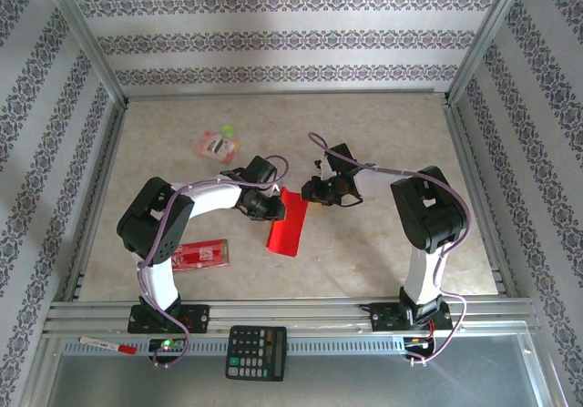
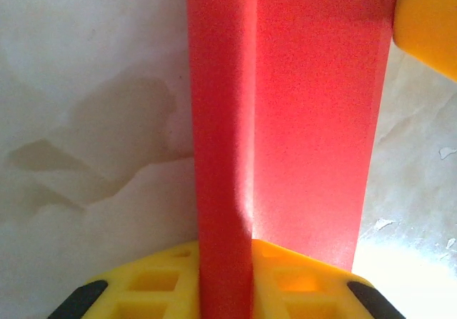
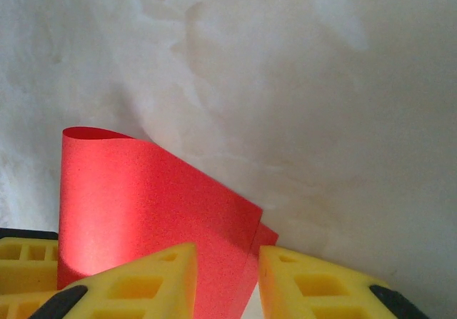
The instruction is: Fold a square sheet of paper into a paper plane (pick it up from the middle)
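The square sheet of paper [image 1: 286,228] is plain bright red and folded over into a long narrow strip. It stands tilted on the table's middle. My left gripper [image 1: 271,208] is partly open around the sheet of paper [image 2: 314,119] at its near end, and the folded edge runs up between the yellow fingers [image 2: 153,283]. My right gripper [image 1: 316,191] is at the strip's far end. In the right wrist view its jaws [image 3: 227,258] stand apart, with the curved paper [image 3: 136,198] and its corner lying in the gap. The right gripper's yellow finger [image 2: 428,26] shows beside the paper's far corner.
A red packet with white print [image 1: 200,255] lies near the left arm's base. A pink packet [image 1: 217,143] sits at the back left. A black calculator [image 1: 256,351] and a marker [image 1: 107,344] rest on the front rail. Metal frame posts [image 1: 86,38] bound the table.
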